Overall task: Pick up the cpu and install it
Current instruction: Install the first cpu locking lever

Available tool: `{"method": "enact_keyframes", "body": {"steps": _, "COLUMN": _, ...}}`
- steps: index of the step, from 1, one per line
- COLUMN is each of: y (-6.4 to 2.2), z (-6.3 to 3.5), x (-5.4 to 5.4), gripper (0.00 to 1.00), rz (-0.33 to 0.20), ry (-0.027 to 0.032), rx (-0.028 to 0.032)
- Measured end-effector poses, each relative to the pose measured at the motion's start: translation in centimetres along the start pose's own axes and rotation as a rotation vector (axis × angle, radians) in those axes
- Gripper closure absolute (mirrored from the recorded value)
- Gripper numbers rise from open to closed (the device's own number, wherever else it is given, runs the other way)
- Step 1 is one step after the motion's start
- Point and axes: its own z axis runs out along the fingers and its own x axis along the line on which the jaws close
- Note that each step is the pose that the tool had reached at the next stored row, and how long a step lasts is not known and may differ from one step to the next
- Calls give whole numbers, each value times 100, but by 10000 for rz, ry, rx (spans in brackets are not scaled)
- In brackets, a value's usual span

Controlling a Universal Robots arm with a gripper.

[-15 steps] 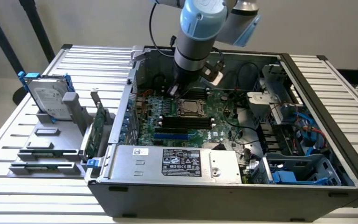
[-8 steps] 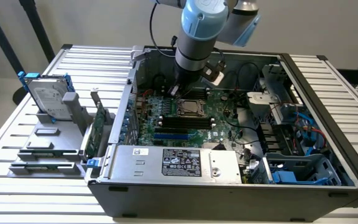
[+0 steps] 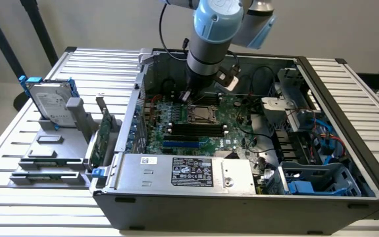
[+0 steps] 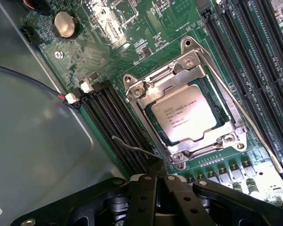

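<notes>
The cpu [image 4: 185, 114], a small square chip with a shiny silver top and printed text, lies flat inside the motherboard socket [image 4: 146, 89] under its metal retaining frame. In the exterior view the cpu [image 3: 201, 113] sits mid-board inside the open computer case [image 3: 242, 202]. My gripper [image 4: 155, 170] is shut, with its black fingers pressed together just beside the socket's corner. Its tip meets the end of a thin grey socket lever wire [image 4: 132, 149]. Nothing else is between the fingers. From outside, the gripper [image 3: 188, 97] hangs low over the board, close to the socket.
Black memory slots [image 4: 114, 117] run alongside the socket. A power supply [image 3: 183, 170] fills the case's near side, and a blue drive cage [image 3: 321, 180] stands at the exterior view's right. A silver hard drive [image 3: 51, 101] with blue brackets rests in a grey holder outside the case.
</notes>
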Motion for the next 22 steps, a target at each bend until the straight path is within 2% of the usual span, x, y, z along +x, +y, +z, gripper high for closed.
{"method": "enact_keyframes", "body": {"steps": 11, "y": 14, "z": 24, "x": -2, "gripper": 89, "rz": 58, "ry": 13, "rx": -17}}
{"method": "enact_keyframes", "body": {"steps": 22, "y": 42, "z": 29, "x": 13, "gripper": 89, "rz": 236, "ry": 61, "rx": -63}}
